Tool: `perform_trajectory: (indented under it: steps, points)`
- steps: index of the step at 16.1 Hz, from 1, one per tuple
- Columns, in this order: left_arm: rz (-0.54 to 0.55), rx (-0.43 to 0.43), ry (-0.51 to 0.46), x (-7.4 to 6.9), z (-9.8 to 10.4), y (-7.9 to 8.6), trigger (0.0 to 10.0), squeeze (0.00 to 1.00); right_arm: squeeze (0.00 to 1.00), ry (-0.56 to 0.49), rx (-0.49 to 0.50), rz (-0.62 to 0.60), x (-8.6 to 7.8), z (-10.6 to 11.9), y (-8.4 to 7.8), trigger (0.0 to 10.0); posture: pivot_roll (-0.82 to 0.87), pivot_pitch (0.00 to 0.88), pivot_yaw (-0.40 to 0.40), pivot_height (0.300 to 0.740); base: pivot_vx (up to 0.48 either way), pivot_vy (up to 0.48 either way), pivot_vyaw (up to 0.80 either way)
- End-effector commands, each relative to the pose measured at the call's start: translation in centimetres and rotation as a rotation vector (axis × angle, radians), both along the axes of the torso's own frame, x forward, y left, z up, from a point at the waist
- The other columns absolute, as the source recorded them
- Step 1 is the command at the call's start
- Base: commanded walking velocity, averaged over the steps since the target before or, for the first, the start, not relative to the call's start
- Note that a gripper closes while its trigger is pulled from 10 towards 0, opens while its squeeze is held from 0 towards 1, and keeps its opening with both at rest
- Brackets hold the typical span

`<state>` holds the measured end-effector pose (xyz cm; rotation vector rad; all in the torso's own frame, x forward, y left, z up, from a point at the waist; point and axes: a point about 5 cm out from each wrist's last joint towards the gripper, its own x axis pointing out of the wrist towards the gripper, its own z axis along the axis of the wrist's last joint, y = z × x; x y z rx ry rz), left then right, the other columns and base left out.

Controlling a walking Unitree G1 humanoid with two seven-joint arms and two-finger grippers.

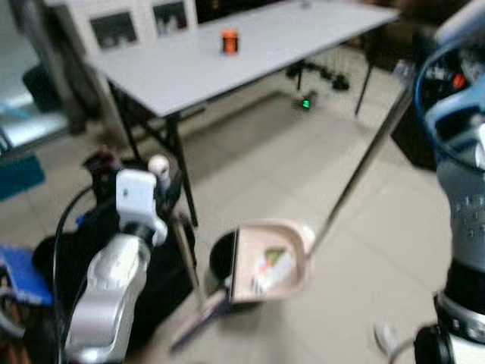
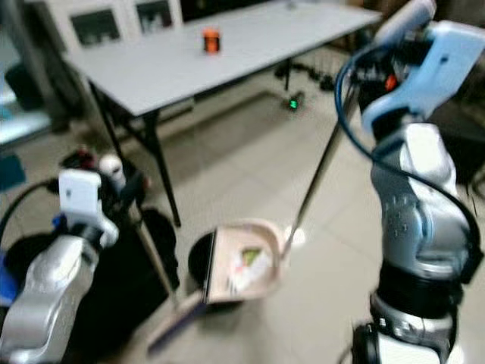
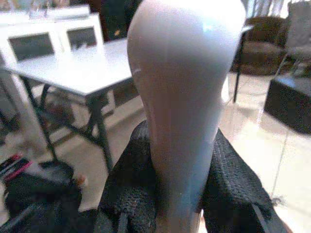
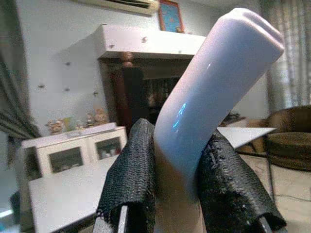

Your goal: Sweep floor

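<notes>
Your right end effector (image 4: 177, 194) grips the dustpan handle (image 4: 204, 107), your left end effector (image 3: 177, 194) the broom handle (image 3: 184, 97); tilting the dustpan (image 1: 269, 262), lower centre, risks spilling the debris (image 1: 271, 265).

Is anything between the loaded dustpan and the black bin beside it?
Nothing visible. The dustpan, carrying scraps, hangs right over the black bin's rim; the broom handle in the left pincer slants beside it.

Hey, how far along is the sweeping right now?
Some litter already lies in the dustpan, so collecting looks partly done. In hand: the right gripper grips the dustpan's long handle, and the left gripper grips the broom handle. Left: emptying the pan, perhaps into the black bin beside it.
</notes>
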<state>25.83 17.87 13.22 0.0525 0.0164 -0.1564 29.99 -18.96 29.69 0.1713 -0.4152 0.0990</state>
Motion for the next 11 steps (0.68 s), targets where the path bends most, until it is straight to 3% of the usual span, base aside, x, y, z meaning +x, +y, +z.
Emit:
perform_trajectory:
  steps: [1, 4, 11]
  points:
    - [0.015, 0.033, -0.044, 0.0, 0.9, 0.7, 10.0, 0.0, 0.0, -0.061, 0.012, 0.031, -0.3, 1.1, 0.5, 10.0, -0.02, 0.0, 0.027, 0.74, 0.364, 0.0, 0.0]
    - [0.021, 0.058, 0.005, -1.0, -0.1, 1.4, 10.0, 0.0, 0.0, -0.063, 0.014, 0.027, -0.1, 1.0, 0.5, 10.0, -0.01, 0.0, 0.025, 0.74, 0.348, 0.0, 0.0]
    - [0.068, 0.125, 0.098, -2.3, -2.3, 2.5, 10.0, 0.0, 0.0, -0.107, 0.019, 0.028, 0.4, 0.5, 0.6, 10.0, 0.02, 0.0, 0.016, 0.74, 0.0, 0.0, 0.0]
